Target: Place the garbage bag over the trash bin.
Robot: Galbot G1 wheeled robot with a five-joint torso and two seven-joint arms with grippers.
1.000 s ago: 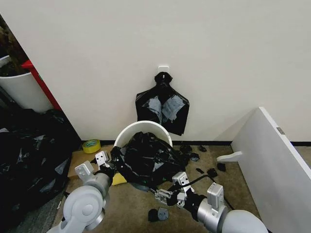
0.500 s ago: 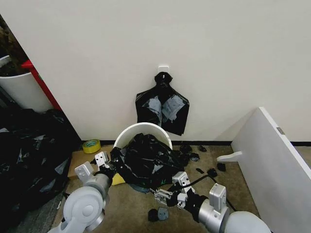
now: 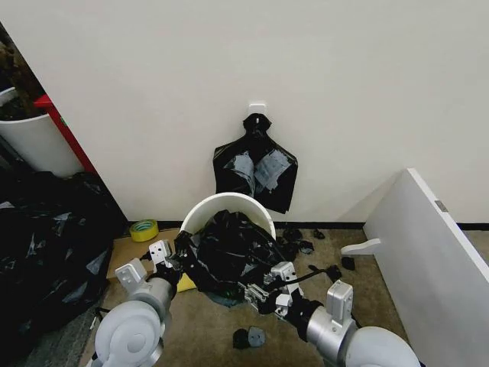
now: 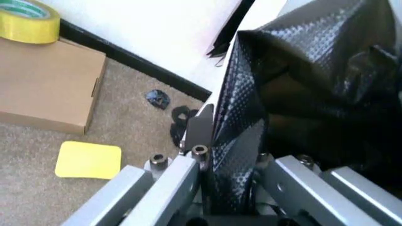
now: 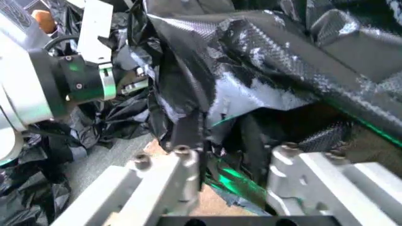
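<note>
Head view | garbage bag [image 3: 229, 248] between left pincer [image 3: 170, 262], right pincer [image 3: 263, 294]

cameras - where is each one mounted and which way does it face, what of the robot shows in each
Head view: on the head, looking down at the trash bin by the wall; both arms show.
Left wrist view: on the left wrist, looking along the left gripper, clamped on the garbage bag; its fingers show.
Right wrist view: on the right wrist, looking along the right gripper closing on the bag; the left gripper shows beyond.
All three share the bag.
</note>
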